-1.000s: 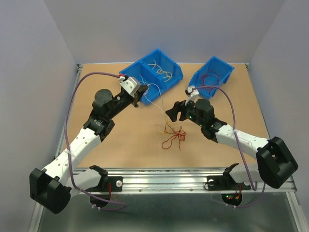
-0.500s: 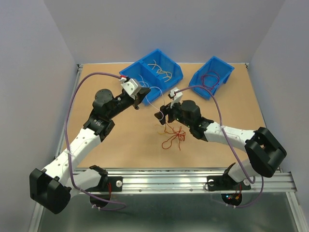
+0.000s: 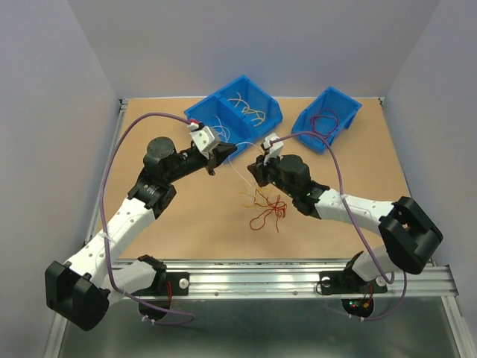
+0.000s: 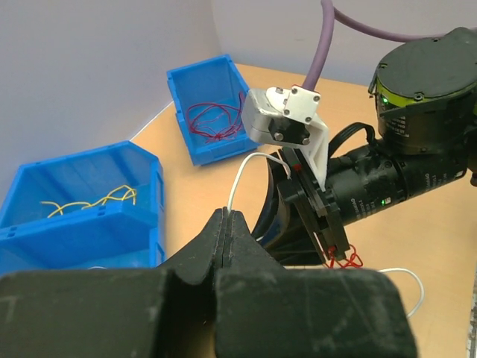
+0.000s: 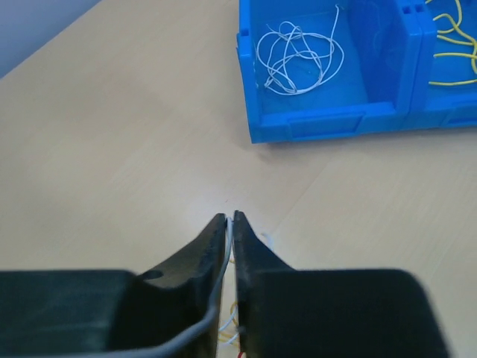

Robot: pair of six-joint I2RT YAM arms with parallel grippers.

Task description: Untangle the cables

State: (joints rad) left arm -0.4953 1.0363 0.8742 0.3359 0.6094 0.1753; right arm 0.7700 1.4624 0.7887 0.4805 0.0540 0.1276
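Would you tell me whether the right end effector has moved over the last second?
Yes: the right end effector moved left, away from the small bin.

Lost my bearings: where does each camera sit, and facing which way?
Top: above and behind, looking down at the table; left arm and right arm show.
Left wrist: on the left gripper, facing the right gripper and small bin; own jaws, shut on a white cable, below.
Right wrist: on the right gripper, facing the double bin; own jaws below, on that cable.
Shared: both wrist views show the double bin.
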